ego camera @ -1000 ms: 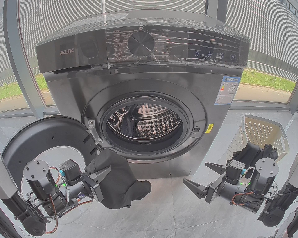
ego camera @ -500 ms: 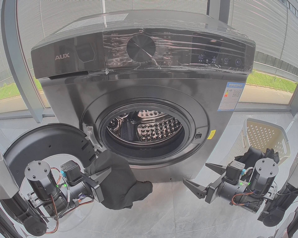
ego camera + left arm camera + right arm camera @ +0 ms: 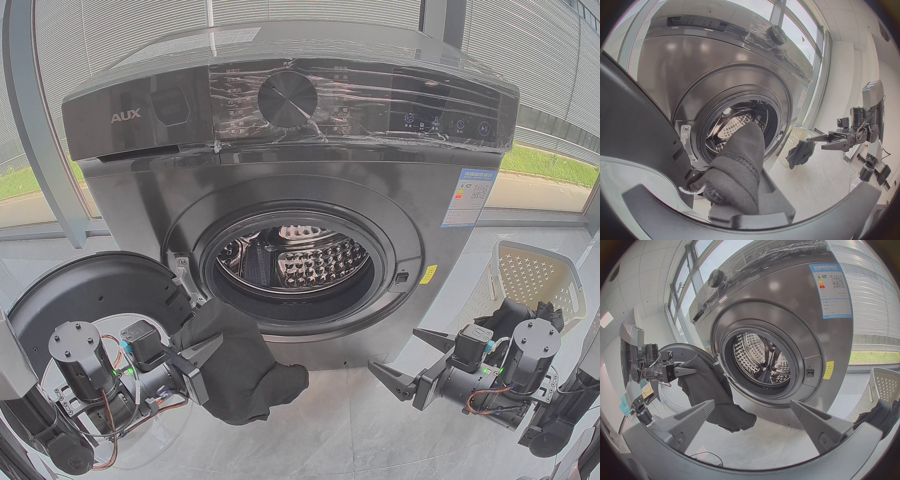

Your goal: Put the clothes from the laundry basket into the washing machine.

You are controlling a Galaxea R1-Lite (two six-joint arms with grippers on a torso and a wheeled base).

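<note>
A black, limp cloth garment (image 3: 250, 375) hung pinched in the clenched fingers of the left gripper (image 3: 212, 370). It was just below and to the left of the washer's opening, its loose end drooping toward the pale tiled floor (image 3: 350, 437). In the left wrist view its upper fold (image 3: 740, 168) stood in line with the opening but was not yet past the rim. The perforated steel drum (image 3: 300, 256) of the dark grey front-loading washing machine (image 3: 294, 169) showed bare metal wherever it was visible, so by my judgement no garment had been loaded yet. The round dark door (image 3: 87, 281) was swung fully open to the left, beside the left arm.

To the right of the machine, the cream perforated plastic laundry basket (image 3: 544, 250) held a bundle of dark clothes (image 3: 509, 315), so more trips were left after this one. The right gripper (image 3: 394, 348) hung low between machine and basket with its jaws spread wide and nothing between them.

The remaining work looked like pushing this garment through the opening, releasing it, then fetching the rest.
</note>
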